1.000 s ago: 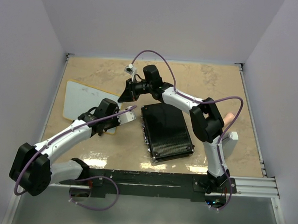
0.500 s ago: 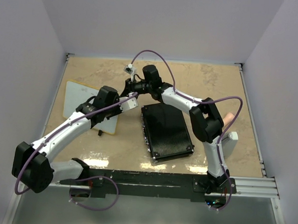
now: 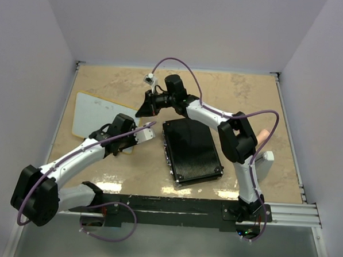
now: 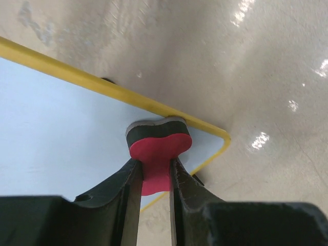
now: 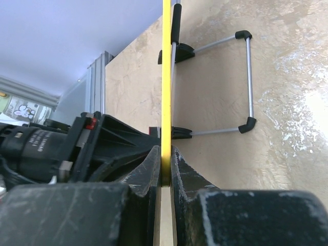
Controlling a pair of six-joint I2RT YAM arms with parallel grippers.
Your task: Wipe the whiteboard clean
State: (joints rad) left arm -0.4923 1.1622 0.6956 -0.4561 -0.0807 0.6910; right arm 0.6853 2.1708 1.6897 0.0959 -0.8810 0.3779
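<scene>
The whiteboard (image 3: 94, 114) stands at the left of the table, white with a yellow frame (image 4: 77, 78), and shows only faint marks near its top. My left gripper (image 4: 155, 165) is shut on a red eraser (image 4: 160, 147) with a black pad. The pad presses on the board's face (image 4: 56, 128) close to its near right corner. My right gripper (image 5: 166, 160) is shut on the board's yellow edge (image 5: 166, 77), seen edge-on, and in the top view it holds the far right corner (image 3: 144, 108). The board's wire stand (image 5: 249, 77) rests on the table behind it.
A black ribbed case (image 3: 192, 150) lies just right of the board, under the right arm. A pinkish object (image 3: 264, 136) and a white one (image 3: 265, 162) sit near the right arm's base. Walls close in the table on three sides.
My left gripper swept the eraser up toward the board's far right edge, then came back down to the near right corner. The right gripper kept its hold and stayed put.
</scene>
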